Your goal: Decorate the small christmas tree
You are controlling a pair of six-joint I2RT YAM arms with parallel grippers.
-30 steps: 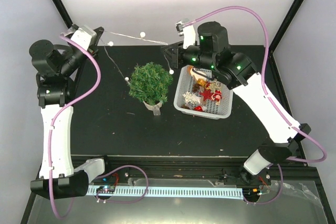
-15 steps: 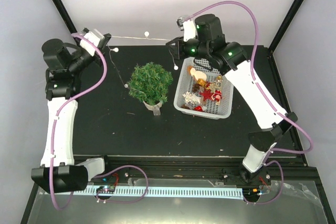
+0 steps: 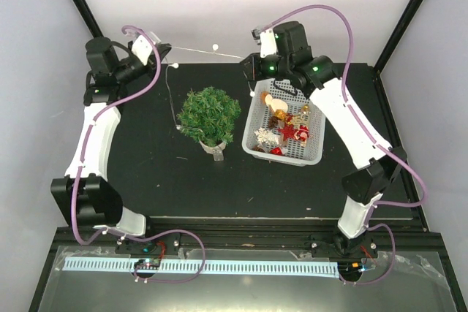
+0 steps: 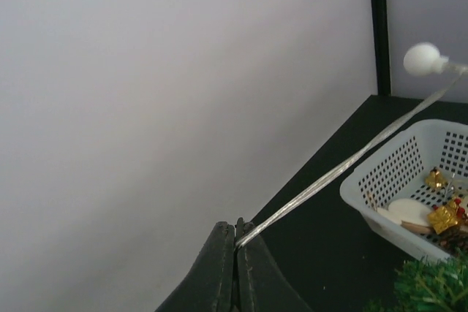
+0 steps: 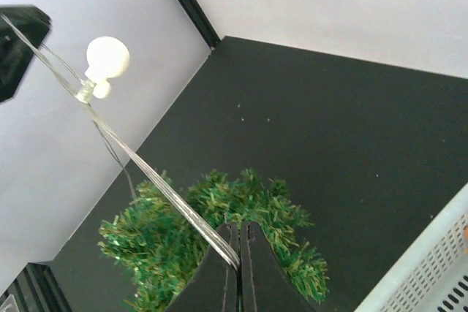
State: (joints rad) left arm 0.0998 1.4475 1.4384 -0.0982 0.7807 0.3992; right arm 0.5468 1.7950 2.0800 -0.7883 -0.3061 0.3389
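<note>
The small christmas tree (image 3: pixel 210 115) stands on its beige base at the table's middle. A thin wire light string (image 3: pixel 194 50) with white bulbs (image 3: pixel 214 47) is stretched taut between my two grippers, above the table's back edge behind the tree. My left gripper (image 3: pixel 165 50) is shut on one end (image 4: pixel 236 233). My right gripper (image 3: pixel 248 63) is shut on the other (image 5: pixel 238 246), high above the tree (image 5: pixel 168 242). A loose tail of the string hangs from the left gripper down to the tree's left side (image 3: pixel 178 107). One bulb (image 5: pixel 107 56) shows close in the right wrist view.
A white basket (image 3: pixel 316 153) with a red star, a white snowflake and gold ornaments sits right of the tree; its corner shows in the left wrist view (image 4: pixel 387 173). White walls and black frame posts (image 3: pixel 80 5) close in the back.
My left gripper has swung right and down, and my right gripper has come down and moved right. The string between them has moved right and down, still taut.
</note>
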